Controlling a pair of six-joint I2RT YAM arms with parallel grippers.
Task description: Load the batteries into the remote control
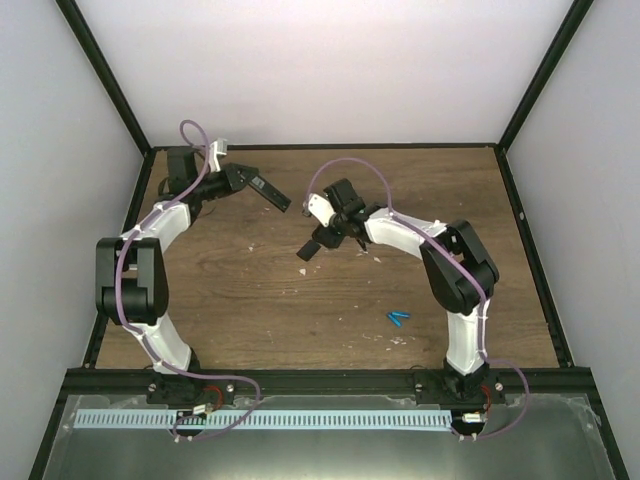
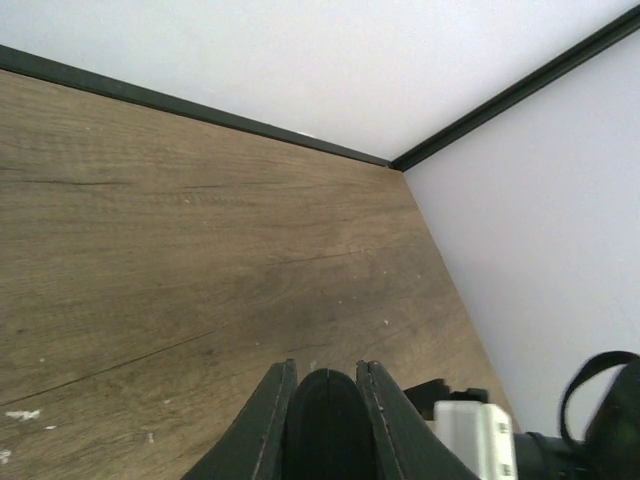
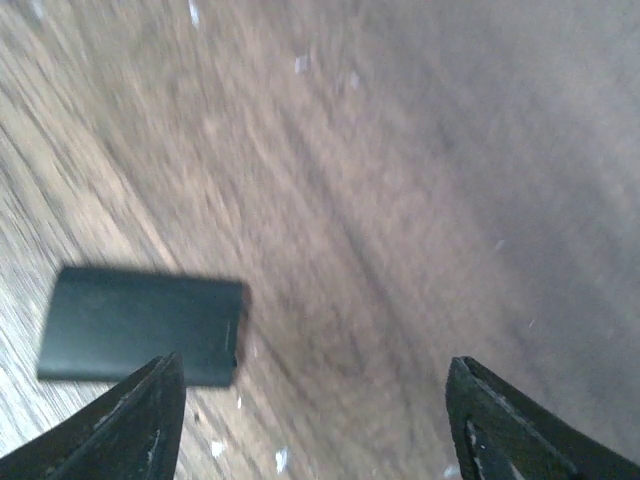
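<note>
The remote control (image 1: 275,197) is a slim black bar held above the back left of the table, with my left gripper (image 1: 257,186) shut on it. In the left wrist view its rounded black end (image 2: 322,425) fills the gap between the fingers of the left gripper (image 2: 325,368). Two small blue batteries (image 1: 398,318) lie together on the table near the right arm's base. My right gripper (image 1: 330,238) hovers over the table's middle. In its wrist view the right gripper (image 3: 312,362) is open with only blurred wood between the fingers.
A flat black rectangular piece (image 3: 140,325) lies on the wood just beyond the right gripper's left fingertip. Small white flecks dot the brown table (image 1: 250,290). White walls with black frame bars (image 1: 320,147) enclose the back and sides.
</note>
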